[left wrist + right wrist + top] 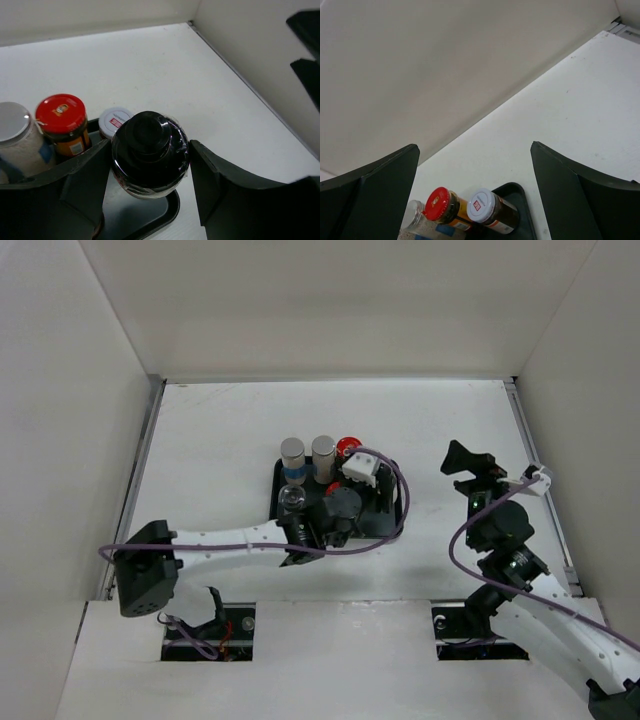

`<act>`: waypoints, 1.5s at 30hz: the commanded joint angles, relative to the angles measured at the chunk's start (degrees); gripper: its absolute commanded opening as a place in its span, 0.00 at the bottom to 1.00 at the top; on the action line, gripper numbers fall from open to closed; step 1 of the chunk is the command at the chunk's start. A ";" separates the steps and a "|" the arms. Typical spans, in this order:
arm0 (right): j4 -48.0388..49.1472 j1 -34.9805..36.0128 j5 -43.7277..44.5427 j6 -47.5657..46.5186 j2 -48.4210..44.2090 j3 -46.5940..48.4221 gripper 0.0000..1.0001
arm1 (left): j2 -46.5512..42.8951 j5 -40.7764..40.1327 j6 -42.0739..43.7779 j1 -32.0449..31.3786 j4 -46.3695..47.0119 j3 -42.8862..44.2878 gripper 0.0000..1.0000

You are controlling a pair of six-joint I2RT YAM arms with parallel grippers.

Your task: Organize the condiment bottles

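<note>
My left gripper (338, 518) is shut on the black-capped bottle (150, 150), its fingers (220, 180) pressed against both sides, right over the near right corner of the black tray (155, 220). On the tray stand two silver-capped cylinders (292, 452) (323, 448), two red-lidded jars (61, 114), a white-lidded dark jar (114, 120) and a clear shaker (291, 498). My right gripper (463, 466) is open and empty, raised to the right of the tray. Its wrist view shows a red-lidded jar (439, 202) and the white-lidded jar (482, 205) far below.
The tray (280, 502) lies mid-table. White walls enclose the table on the left, back and right. A purple cable (400, 502) loops over the tray's right side. The right gripper's dark fingers (306, 60) show at the left wrist view's right edge.
</note>
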 commanded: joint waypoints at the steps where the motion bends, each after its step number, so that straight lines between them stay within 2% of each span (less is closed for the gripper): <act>1: -3.46 -0.44 1.88 0.04 -0.37 1.65 1.00 | 2.68 1.02 1.05 0.06 10.06 3.09 0.37; 12: -2.76 -2.37 1.53 0.75 2.18 0.51 1.00 | 16.22 2.86 0.17 -0.20 11.82 3.88 0.38; 20: -2.76 -5.98 0.74 2.85 0.95 -2.04 1.00 | 18.60 3.83 -4.22 -0.46 11.38 2.38 0.44; 22: -2.76 -6.24 0.48 3.56 2.26 -2.13 1.00 | 18.60 4.09 -5.37 -0.73 11.12 2.21 0.55; 24: -2.76 -6.42 -0.48 3.73 3.49 -2.04 1.00 | 18.25 3.74 -5.46 -1.08 10.85 2.03 0.78; 26: -2.76 -6.51 -0.66 4.43 3.94 -2.22 1.00 | 17.55 3.30 -5.46 -1.34 10.94 2.03 0.97; 27: -2.76 -6.60 -0.49 4.87 4.20 -2.30 1.00 | 17.03 3.47 -5.20 -1.34 10.85 2.47 1.00; 34: -2.85 -7.74 -0.93 5.32 3.77 -2.48 1.00 | 12.81 3.04 -4.23 -0.55 10.76 2.56 1.00; 39: -2.68 -8.35 -1.28 6.72 4.29 -3.18 1.00 | 7.36 1.80 -0.46 -1.25 11.90 3.34 1.00; 45: -2.59 -7.39 -4.26 8.30 7.18 -3.18 1.00 | -0.54 6.81 1.14 0.41 13.49 4.32 1.00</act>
